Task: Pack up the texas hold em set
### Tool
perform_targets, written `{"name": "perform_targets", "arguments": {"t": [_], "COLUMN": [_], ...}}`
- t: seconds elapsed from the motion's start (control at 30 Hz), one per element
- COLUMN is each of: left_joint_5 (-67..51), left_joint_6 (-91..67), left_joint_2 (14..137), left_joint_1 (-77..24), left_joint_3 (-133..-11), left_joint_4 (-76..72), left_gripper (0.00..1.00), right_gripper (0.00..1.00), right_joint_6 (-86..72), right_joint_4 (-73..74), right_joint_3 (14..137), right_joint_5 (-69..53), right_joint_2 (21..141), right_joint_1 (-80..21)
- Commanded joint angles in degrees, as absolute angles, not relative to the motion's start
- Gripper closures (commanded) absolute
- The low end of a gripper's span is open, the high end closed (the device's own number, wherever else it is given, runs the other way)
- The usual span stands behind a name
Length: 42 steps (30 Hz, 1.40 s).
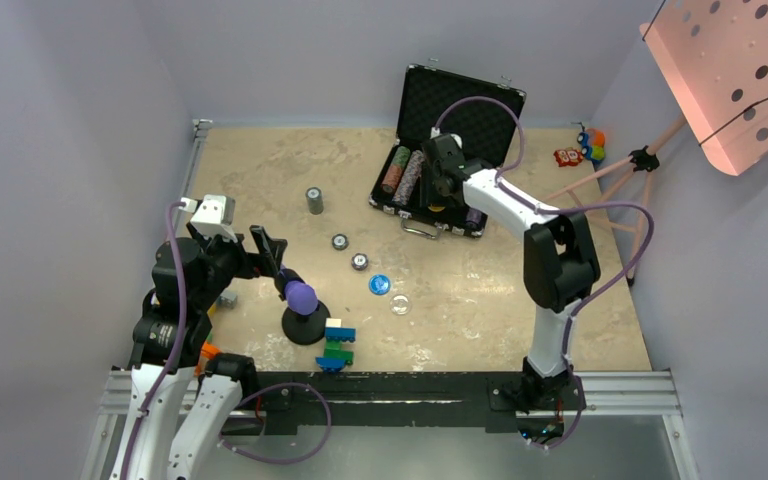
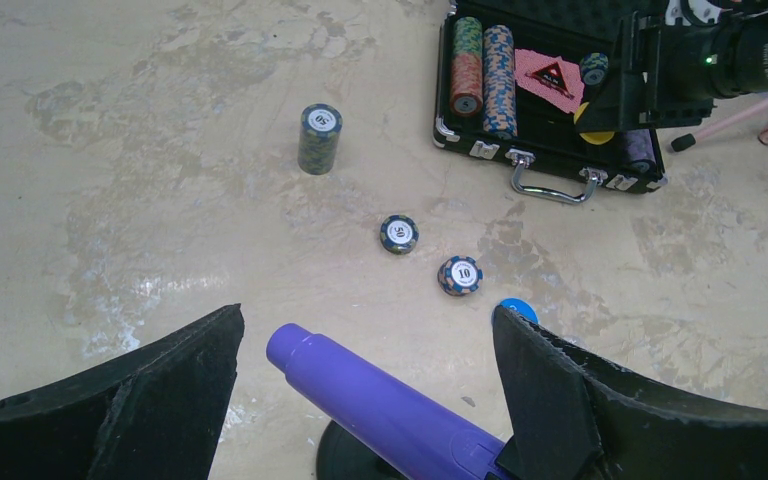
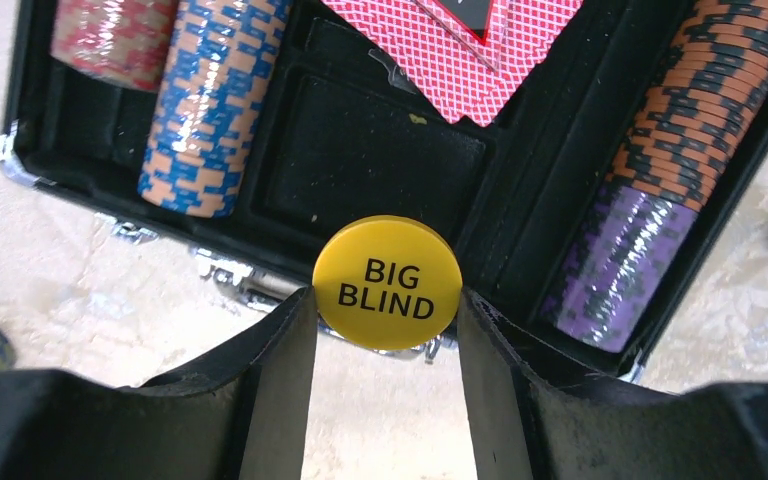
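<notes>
The black case (image 1: 457, 103) stands open at the back of the table, its lid upright. Its foam tray (image 3: 370, 150) holds rows of striped chips (image 3: 215, 105) and the pink cards (image 3: 460, 50). My right gripper (image 3: 388, 300) is shut on a yellow "BIG BLIND" button (image 3: 388, 282), held over the case's front edge. On the table lie a chip stack (image 2: 319, 138), two single chips (image 2: 399, 234) (image 2: 460, 275), a blue button (image 2: 516, 308) and a clear button (image 1: 400, 304). My left gripper (image 2: 368, 318) is open, its fingers either side of the purple-tipped object (image 2: 380, 400) without gripping it.
A toy-brick figure (image 1: 337, 346) stands next to the purple object's black round base (image 1: 305, 325) near the front. Small colourful toys (image 1: 590, 143) sit at the back right, beside a tripod leg (image 1: 600, 180). A pink perforated panel (image 1: 735, 70) hangs at the upper right.
</notes>
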State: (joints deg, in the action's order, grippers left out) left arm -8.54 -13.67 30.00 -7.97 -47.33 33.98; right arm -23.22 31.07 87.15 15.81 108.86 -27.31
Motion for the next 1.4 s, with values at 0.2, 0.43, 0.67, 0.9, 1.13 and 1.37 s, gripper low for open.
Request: {"name": "perform_targets", "arguments": {"t": [0.2, 0.43, 0.67, 0.9, 1.13, 1.37], "left_joint_5": [-8.53, -8.52, -8.48, -8.5, -8.45, -7.93], "left_joint_6": [-12.66, -12.66, -12.66, -12.66, -12.66, -12.57], "left_joint_2": [29.53, 29.62, 29.62, 29.54, 29.58, 29.44], "left_joint_1": [-8.35, -8.35, -8.35, -8.35, -8.35, -8.35], "left_joint_3": [-47.37, -47.29, -47.29, -47.31, -47.33, -47.52], "left_joint_4": [33.04, 33.03, 32.96, 32.91, 32.95, 33.31], "left_gripper": [0.02, 0.02, 0.02, 0.02, 0.02, 0.02], "right_gripper": [0.66, 0.66, 0.54, 0.35, 0.34, 0.35], "right_joint_6": [-20.83, -20.48, -20.57, -20.58, -20.52, -20.48], "right_joint_4": [30.83, 30.63, 30.67, 30.74, 30.76, 28.29], "right_joint_3": [94.14, 94.72, 94.87, 95.1, 95.24, 92.44], "right_joint_5": [13.06, 12.36, 11.86, 11.62, 11.69, 11.34], "right_joint_2": [115.16, 117.59, 118.3, 118.53, 118.43, 114.73], "right_joint_1": [-24.75, -24.26, -24.0, -23.72, -23.63, -23.6]}}
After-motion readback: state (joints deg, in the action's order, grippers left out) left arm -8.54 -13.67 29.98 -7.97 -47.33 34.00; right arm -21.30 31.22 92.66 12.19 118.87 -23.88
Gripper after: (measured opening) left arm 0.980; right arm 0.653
